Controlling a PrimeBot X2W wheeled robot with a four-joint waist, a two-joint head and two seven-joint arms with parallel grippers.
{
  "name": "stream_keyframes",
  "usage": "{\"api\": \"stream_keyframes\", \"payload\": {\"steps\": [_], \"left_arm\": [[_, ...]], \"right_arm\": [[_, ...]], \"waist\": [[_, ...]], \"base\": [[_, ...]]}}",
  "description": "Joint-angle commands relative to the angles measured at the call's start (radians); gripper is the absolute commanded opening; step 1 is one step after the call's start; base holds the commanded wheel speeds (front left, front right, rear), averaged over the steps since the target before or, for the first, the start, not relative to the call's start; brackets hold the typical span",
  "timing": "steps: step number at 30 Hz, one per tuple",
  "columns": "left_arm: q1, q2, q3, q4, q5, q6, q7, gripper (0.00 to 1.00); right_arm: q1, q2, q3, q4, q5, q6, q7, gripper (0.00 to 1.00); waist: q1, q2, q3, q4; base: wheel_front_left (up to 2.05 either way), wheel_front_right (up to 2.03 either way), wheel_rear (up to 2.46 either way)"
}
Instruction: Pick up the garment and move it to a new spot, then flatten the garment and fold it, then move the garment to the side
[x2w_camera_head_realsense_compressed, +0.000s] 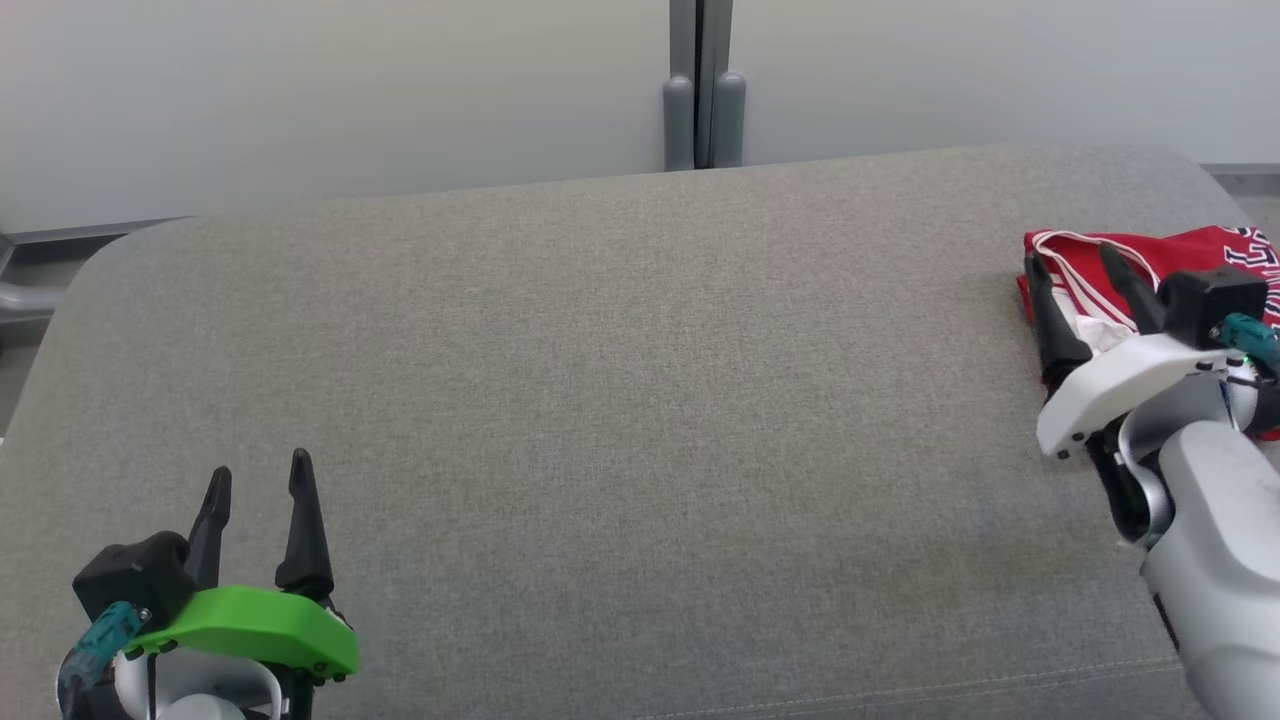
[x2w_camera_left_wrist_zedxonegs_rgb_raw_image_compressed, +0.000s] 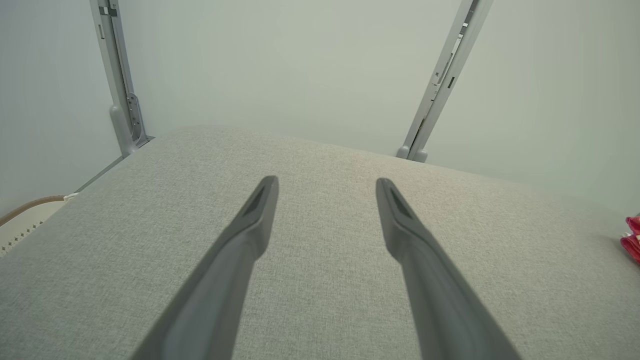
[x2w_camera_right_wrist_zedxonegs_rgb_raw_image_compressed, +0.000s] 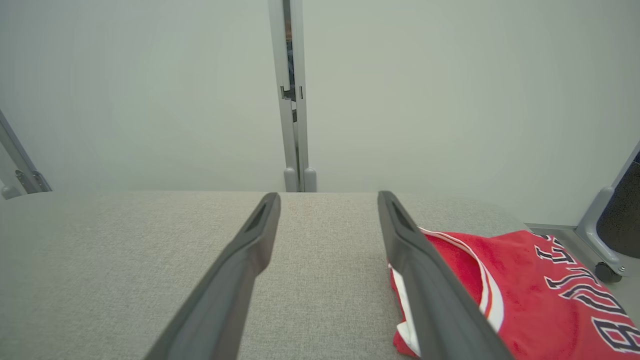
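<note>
Jersey (x2w_camera_head_realsense_compressed: 1190, 250), cushion's (x2w_camera_head_realsense_compressed: 600, 350) right edge. Left gripper (x2w_camera_head_realsense_compressed: 260, 464), right gripper (x2w_camera_head_realsense_compressed: 1068, 254): open, empty. Risk: right finger snags a layer, spoiling fold.

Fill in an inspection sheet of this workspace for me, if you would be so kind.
Surface: grey fabric pad, flat and smooth.
Job's things: red garment with white trim and dark lettering, folded at the pad's right edge.
Clutter: nothing seen.
Grippers: left gripper open, holding nothing, over the pad's near left; right gripper open, at the garment's left edge, contact unclear.
Cables: teal connector at the left wrist, another teal connector at the right wrist.
Surroundings: pale wall panels joined by a grey post.
</note>
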Motion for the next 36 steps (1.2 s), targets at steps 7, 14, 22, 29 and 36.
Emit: {"api": "stream_keyframes", "payload": {"steps": [7,14,22,29,36], "left_arm": [[0.046,-0.013,-0.013,-0.016,0.016,0.014,-0.008,1.00],[0.062,-0.018,-0.019,-0.020,0.025,0.017,-0.012,1.00],[0.066,-0.028,-0.018,-0.013,0.048,0.007,-0.015,1.00],[0.080,-0.016,-0.026,0.009,0.058,-0.017,-0.015,1.00],[0.079,0.005,-0.025,0.023,0.045,-0.036,0.000,1.00]], "right_arm": [[0.185,0.129,-0.135,-0.194,-0.129,-0.001,0.056,1.00],[0.345,0.254,-0.219,-0.389,-0.248,-0.001,0.123,1.00],[0.450,0.286,-0.209,-0.485,-0.282,-0.001,0.171,1.00],[0.465,0.287,-0.181,-0.489,-0.266,-0.001,0.178,1.00],[0.465,0.287,-0.166,-0.482,-0.258,-0.001,0.180,1.00]], "waist": [[0.0001,0.0000,-0.029,0.030],[0.0001,0.0000,-0.037,0.037],[0.0001,0.0000,-0.040,0.031],[0.0001,0.0000,-0.047,0.029],[0.0001,0.0000,-0.059,0.036]], "base": [[0.00,0.00,0.00],[0.00,0.00,0.00],[0.00,0.00,0.00],[0.00,0.00,0.00],[0.00,0.00,0.00]]}}
